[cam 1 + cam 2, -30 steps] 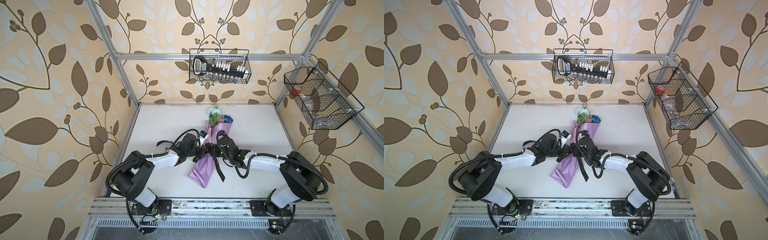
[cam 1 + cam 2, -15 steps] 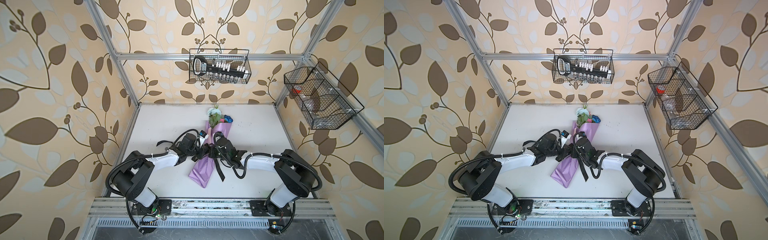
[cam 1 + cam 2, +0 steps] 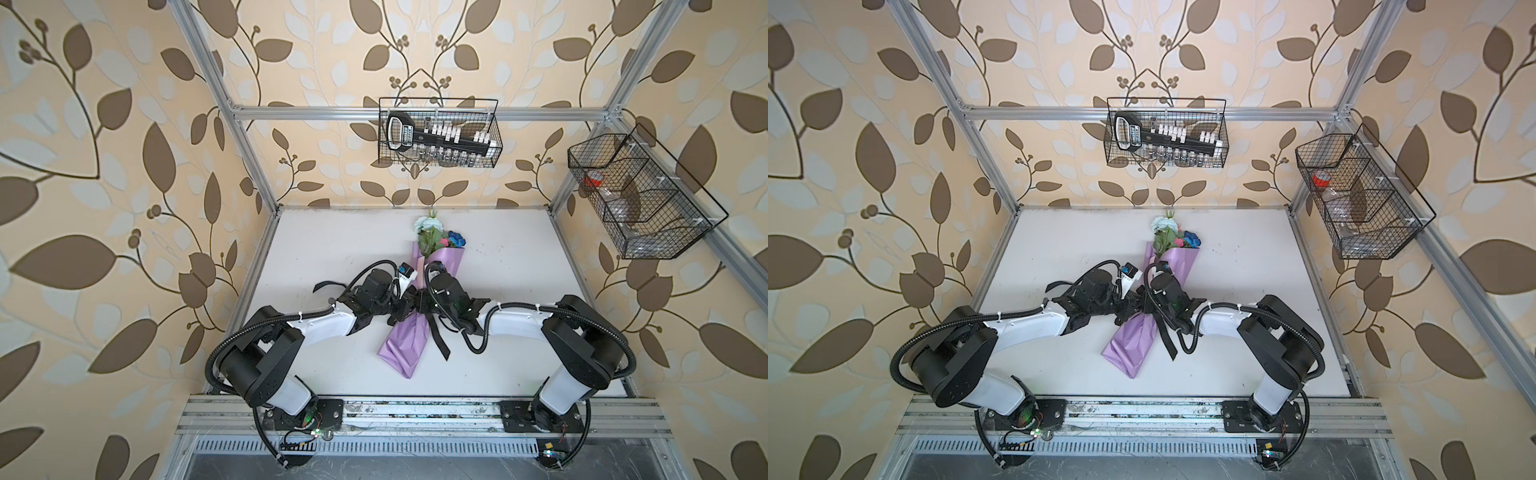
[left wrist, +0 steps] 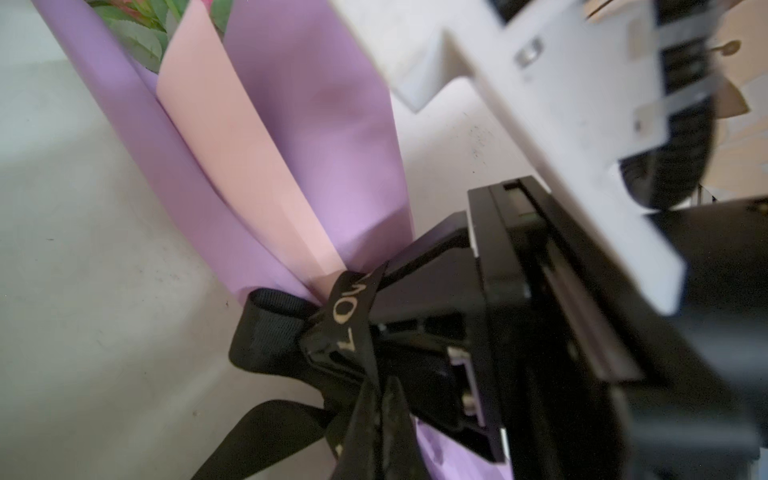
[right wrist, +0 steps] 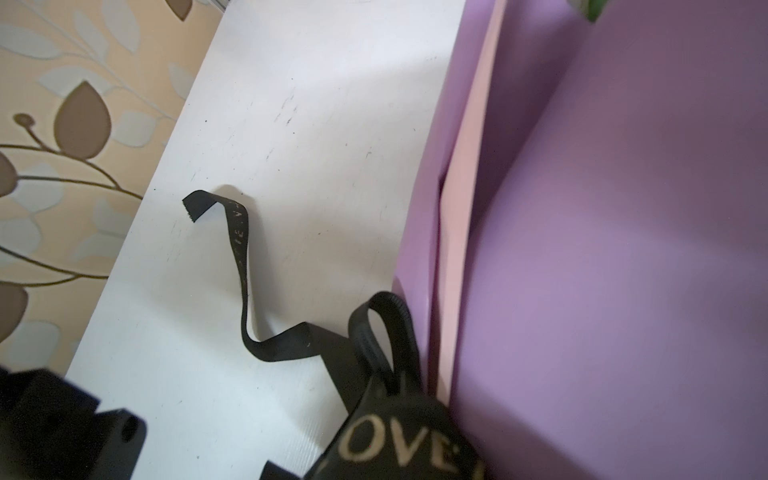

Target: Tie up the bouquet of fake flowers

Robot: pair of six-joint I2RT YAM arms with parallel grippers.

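Note:
The bouquet of fake flowers [image 3: 405,349] [image 3: 1133,345] lies on the white table, blooms toward the back wall, wrapped in lilac and pink paper [image 4: 291,137] [image 5: 623,249]. A black ribbon with pale lettering [image 4: 349,311] [image 5: 399,449] is bunched around its waist. One tail lies beside the paper [image 3: 438,340] and another curls on the table [image 5: 241,249]. My left gripper [image 4: 380,399] [image 3: 405,309] is shut on the ribbon at the waist. My right gripper [image 3: 419,303] [image 3: 1146,305] meets it from the opposite side. Ribbon drapes over its fingertips and hides them.
A wire basket holding a black tool [image 3: 438,137] hangs on the back wall. A second wire basket [image 3: 640,199] hangs on the right wall. Aluminium posts [image 3: 249,158] frame the table, and a rail [image 3: 415,409] runs along its front edge.
My right gripper has slid a little left along the bouquet's waist, closer to the left gripper. The left arm and the bouquet have shifted only slightly.

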